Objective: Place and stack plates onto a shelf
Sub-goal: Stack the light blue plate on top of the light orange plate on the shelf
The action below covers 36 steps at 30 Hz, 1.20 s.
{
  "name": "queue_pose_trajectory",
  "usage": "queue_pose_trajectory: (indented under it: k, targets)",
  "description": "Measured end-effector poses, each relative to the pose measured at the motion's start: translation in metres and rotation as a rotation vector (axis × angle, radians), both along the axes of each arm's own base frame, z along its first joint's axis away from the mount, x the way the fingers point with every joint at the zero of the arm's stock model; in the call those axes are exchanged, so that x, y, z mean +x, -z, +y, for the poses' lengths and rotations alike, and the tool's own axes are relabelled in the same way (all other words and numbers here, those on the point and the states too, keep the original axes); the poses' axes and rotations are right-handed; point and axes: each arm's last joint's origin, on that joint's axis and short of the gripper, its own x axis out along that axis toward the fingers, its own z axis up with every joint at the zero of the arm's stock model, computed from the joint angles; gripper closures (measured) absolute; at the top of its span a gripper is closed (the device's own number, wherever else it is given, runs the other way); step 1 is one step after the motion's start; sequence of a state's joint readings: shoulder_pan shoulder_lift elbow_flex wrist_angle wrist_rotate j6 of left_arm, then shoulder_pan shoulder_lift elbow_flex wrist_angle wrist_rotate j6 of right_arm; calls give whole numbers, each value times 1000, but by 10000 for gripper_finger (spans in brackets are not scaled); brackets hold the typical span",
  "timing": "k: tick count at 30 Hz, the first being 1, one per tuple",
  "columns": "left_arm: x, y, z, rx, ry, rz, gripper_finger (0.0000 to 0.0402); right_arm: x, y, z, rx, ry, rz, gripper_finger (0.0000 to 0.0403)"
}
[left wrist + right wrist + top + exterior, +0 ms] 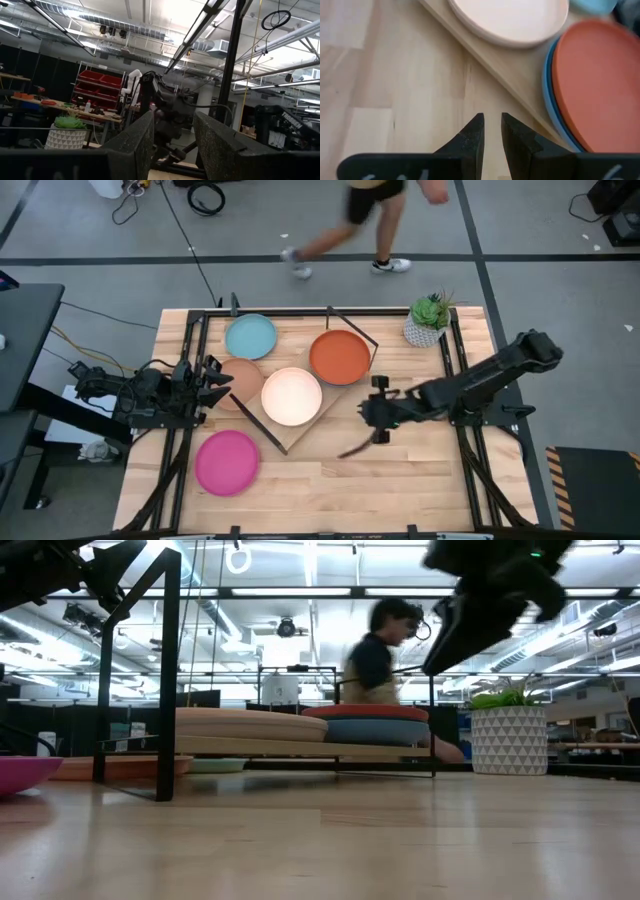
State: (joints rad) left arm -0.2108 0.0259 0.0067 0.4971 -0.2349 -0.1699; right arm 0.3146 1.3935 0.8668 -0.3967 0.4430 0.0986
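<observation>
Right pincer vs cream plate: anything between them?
High view: only the shelf edge and bare tabletop separate the right pincer from the cream plate.

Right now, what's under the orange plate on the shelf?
A blue plate lies directly under the orange plate, only its rim showing at the edge, and both rest on the shelf. Whether anything else sits beneath the pair is covered.

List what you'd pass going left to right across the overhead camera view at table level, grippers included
left gripper → pink plate → cream plate → orange plate → right gripper → potted plant. The light blue and tan plates overlap others in this order, so they are left out.
</observation>
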Motion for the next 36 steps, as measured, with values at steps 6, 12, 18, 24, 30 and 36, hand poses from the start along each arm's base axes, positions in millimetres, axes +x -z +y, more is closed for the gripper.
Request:
queue_pose_trajectory:
  k: [6,12,18,24,30,36]
  targets:
    - [0,0,0,-3,1,-3,256,-29,18,3,-32,-102,-220,332]
    - [-1,-2,0,-6,1,-18,256,-49,29,-5,-25,-123,-295,332]
    - [-2,-4,0,-4,-3,-43,256,-63,47,-8,-13,-139,-344,332]
    - [-4,-6,6,-92,-161,-59,256,-72,59,-7,-27,-182,-382,332]
    - [-8,-15,14,-218,-417,-18,256,-78,67,-6,-21,-204,-403,332]
    - [-12,-50,20,-267,-557,111,258,-84,71,-5,0,-238,-467,332]
